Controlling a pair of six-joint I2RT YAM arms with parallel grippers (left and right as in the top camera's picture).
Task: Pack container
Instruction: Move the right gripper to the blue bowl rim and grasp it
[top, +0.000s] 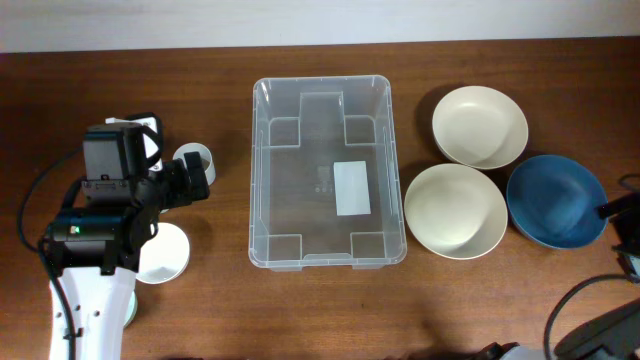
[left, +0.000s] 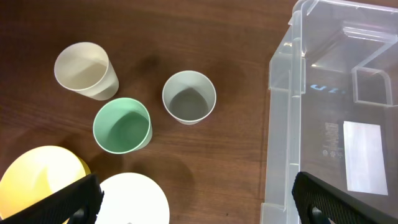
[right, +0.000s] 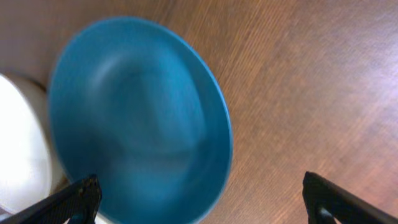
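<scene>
Clear container (top: 253, 170) upright at middle of table (top: 320, 310), between the two arms; both grippers spread wide, clamped on nothing.

Left gripper (left: 199, 208) left of container and near it, fingers splayed above a cluster of cream cup (left: 84, 70), green cup (left: 122, 126) and pale grey cup (left: 189, 96), with container's wall filling right side of wrist view. Right gripper (right: 205, 202) well off to container's right, fingers splayed over blue bowl (right: 137, 118); wrist view blurred. Two cream bowls (top: 455, 210) between blue bowl and container, the nearer just beside container's right wall.
</scene>
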